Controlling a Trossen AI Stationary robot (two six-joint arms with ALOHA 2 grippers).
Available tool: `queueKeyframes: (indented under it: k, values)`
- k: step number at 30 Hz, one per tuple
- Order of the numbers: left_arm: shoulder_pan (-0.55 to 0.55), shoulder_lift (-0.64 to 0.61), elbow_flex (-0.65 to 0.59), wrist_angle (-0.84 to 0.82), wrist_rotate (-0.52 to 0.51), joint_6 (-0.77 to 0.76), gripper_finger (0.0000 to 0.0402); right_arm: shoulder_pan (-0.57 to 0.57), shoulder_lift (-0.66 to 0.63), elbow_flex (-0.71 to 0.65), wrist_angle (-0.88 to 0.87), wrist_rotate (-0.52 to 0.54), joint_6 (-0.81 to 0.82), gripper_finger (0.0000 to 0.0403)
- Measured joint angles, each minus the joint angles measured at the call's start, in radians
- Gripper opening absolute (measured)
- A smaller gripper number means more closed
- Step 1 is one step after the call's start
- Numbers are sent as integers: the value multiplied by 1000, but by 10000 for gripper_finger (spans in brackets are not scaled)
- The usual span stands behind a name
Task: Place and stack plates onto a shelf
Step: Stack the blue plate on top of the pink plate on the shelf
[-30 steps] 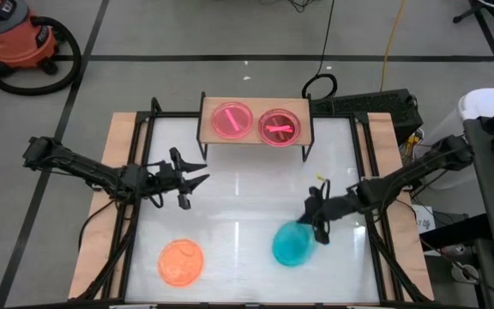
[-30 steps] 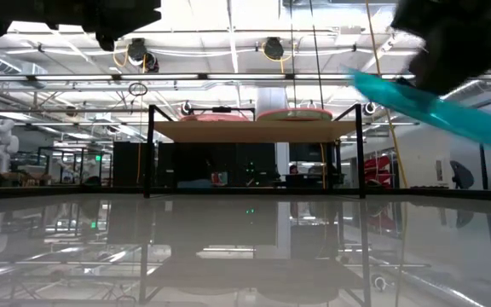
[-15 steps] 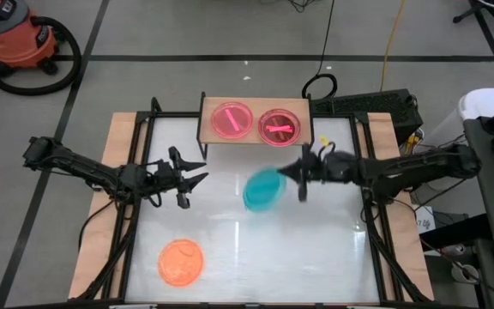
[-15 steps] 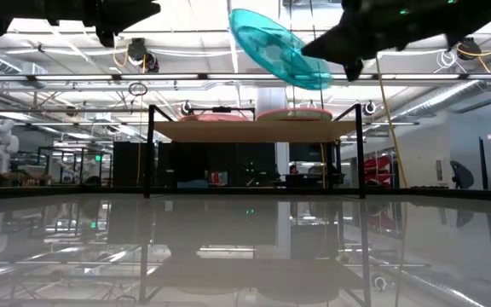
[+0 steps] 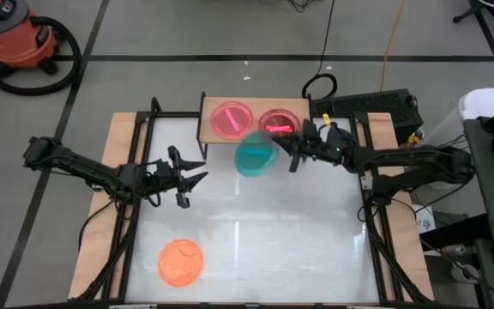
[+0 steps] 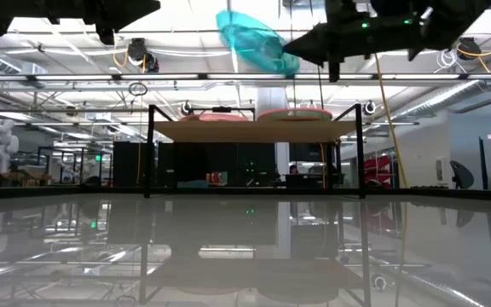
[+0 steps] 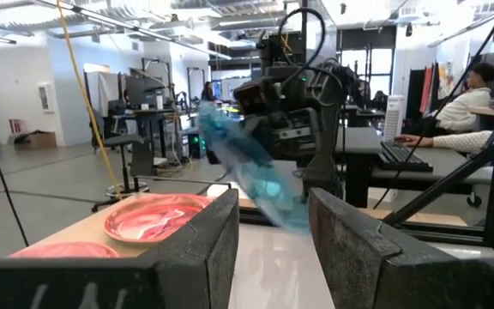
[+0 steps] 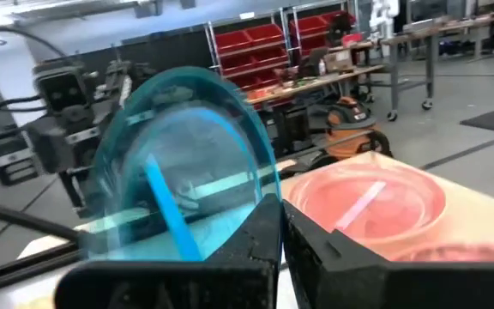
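Note:
My right gripper (image 5: 292, 155) is shut on a translucent blue plate (image 5: 255, 154), held in the air just in front of the shelf's near edge; in the low view the plate (image 6: 257, 43) is above shelf height. The shelf (image 5: 304, 110) is a light-wood board on black legs and carries two pink plates (image 5: 231, 119) (image 5: 279, 124) side by side. An orange plate (image 5: 181, 262) lies flat on the white tabletop near the near left corner. My left gripper (image 5: 200, 172) is open and hovers left of centre, holding nothing. My right gripper pinches the blue plate's rim (image 8: 262, 184) between its two fingers (image 8: 260, 236). It reaches in roughly level from the table's right side. The plate is lifted clear of table and shelf and is tilted, sticking out from the fingertips toward the left.
The shelf stands at the table's far edge on thin black legs (image 6: 150, 153). Black frame rails (image 5: 131, 223) run along both table sides. White tabletop (image 5: 256, 232) lies open between the arms. A person sits at a desk (image 7: 474, 99) beyond the table.
My right gripper has carried the blue plate from low over the near right part of the table, up and toward the far edge and leftward, to the front of the shelf. The plate stayed tilted in the hold. My left arm has kept still.

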Motion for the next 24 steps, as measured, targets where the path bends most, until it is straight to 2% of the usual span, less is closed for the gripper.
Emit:
queueKeyframes:
  k: [7,14,24]
  values:
    - [0,0,0,3,0,0,149,-30,158,168,-23,-55,-3,0]
    - [-22,-11,0,47,0,22,149,-81,312,348,-162,-69,-11,0]
    - [-64,-51,0,37,-1,57,149,-187,462,438,-122,-102,10,0]
